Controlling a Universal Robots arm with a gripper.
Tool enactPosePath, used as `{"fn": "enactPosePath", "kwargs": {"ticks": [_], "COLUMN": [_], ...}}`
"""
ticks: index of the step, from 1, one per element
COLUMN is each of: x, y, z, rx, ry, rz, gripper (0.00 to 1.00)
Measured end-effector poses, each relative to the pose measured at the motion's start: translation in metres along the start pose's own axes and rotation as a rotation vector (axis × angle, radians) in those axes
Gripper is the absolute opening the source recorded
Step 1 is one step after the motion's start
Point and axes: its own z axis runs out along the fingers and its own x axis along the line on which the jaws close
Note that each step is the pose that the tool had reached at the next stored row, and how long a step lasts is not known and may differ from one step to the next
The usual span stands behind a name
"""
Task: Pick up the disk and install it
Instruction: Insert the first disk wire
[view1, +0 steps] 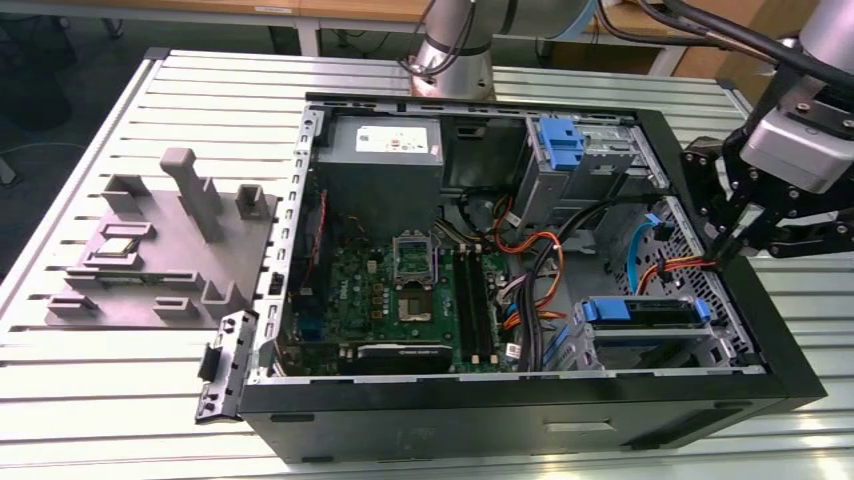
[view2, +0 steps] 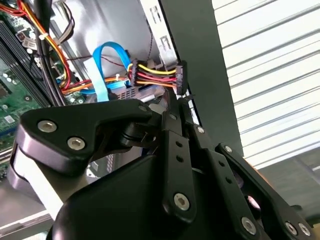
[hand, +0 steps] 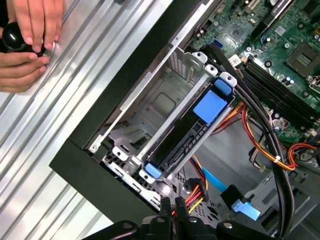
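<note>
end effector (hand: 172, 212) above disk (hand: 187, 132)

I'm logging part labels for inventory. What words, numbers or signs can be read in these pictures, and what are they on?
No text can be quoted as it reads.
White label on the power supply, exterior view: printed, too small to read.
White markings on the motherboard, first wrist view: too small to read.
Small white sticker at the motherboard's edge, exterior view: too small to read.
</note>
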Motion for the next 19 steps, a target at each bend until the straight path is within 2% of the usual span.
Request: {"fn": "enactPosePath", "kwargs": {"ticks": [5, 16, 18, 19], "x": [0.0015, 0.0012, 0.0012, 0.0012], "y": [-0.0041, -0.0040, -0.0040, -0.0040], "z": [0.0005, 0.0033, 0.0034, 0.0034], "rx": [0.0015, 0.0217, 0.0251, 0.0267], "ry": [-0.0008, -0.0123, -0.0142, -0.0152], "rz": [-0.018, -0.211, -0.243, -0.258], "gripper": [0.18, 0.19, 0.31, 0.31]}}
